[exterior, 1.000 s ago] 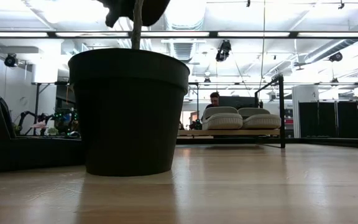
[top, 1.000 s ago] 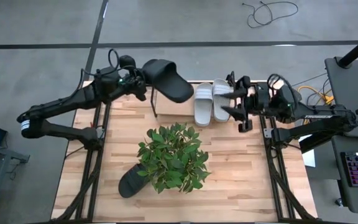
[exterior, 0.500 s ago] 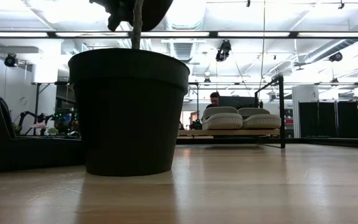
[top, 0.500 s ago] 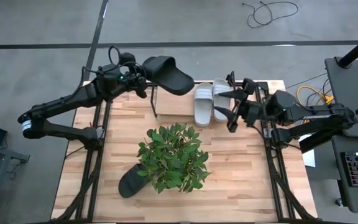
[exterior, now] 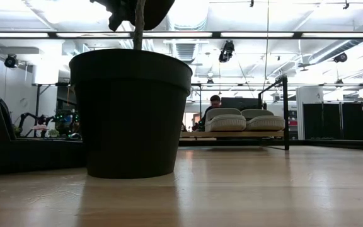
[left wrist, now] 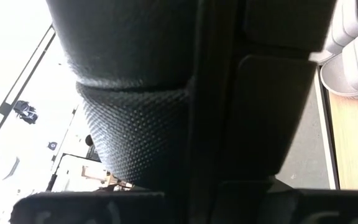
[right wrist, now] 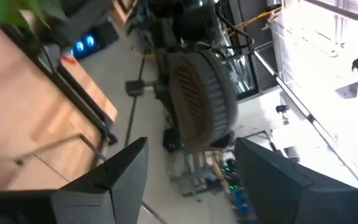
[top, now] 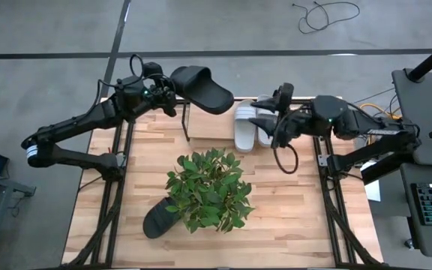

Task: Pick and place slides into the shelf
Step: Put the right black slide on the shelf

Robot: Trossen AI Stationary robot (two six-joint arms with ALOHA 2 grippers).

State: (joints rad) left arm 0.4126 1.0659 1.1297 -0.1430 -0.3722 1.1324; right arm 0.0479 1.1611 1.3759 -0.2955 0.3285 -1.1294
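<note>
Placement is in hand: left gripper (top: 172, 91), clenched on a black slide (top: 201, 88), hangs at eleven o'clock over the shelf (top: 187, 124). Two grey slides (top: 252, 124) sit there; another black one (top: 158, 218) lies at seven. Right gripper (top: 266, 118), released, hovers over the greys. Next, pass the held slide to the right gripper.

Four slip-on sandals in all: two light grey ones (top: 245, 124) (top: 265, 120) side by side on one low black metal-rod shelf (top: 187, 124), and two black ones, one raised in the air (top: 201, 87), one lying on the wooden bench (top: 156, 220). One leafy green plant (top: 208, 189) in one black pot (exterior: 130, 110). Two dark robot arms.
</note>
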